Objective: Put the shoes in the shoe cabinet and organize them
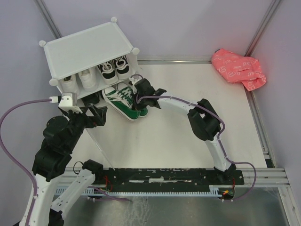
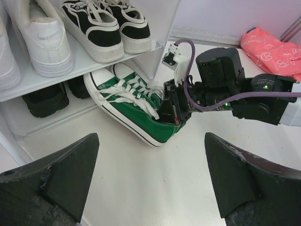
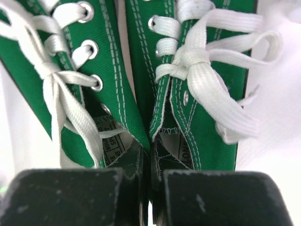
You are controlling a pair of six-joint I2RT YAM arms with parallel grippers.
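Note:
The white shoe cabinet (image 1: 89,47) stands at the back left, open towards me. White sneakers (image 2: 44,42) and black sneakers with white soles (image 2: 106,26) sit on its upper shelf; plain black shoes (image 2: 44,101) sit below. My right gripper (image 3: 149,162) is shut on the inner collars of the two green sneakers (image 1: 124,101), one finger inside each shoe. It holds the pair at the cabinet's lower opening, toes pointing in. The pair also shows in the left wrist view (image 2: 136,106). My left gripper (image 2: 150,181) is open and empty, in front of the cabinet, left of the green pair.
A crumpled pink bag (image 1: 239,68) lies at the back right corner. The table (image 1: 178,132) is white, with grey walls behind and at the right. The right arm's purple cable (image 2: 221,96) runs along its wrist near the shoes.

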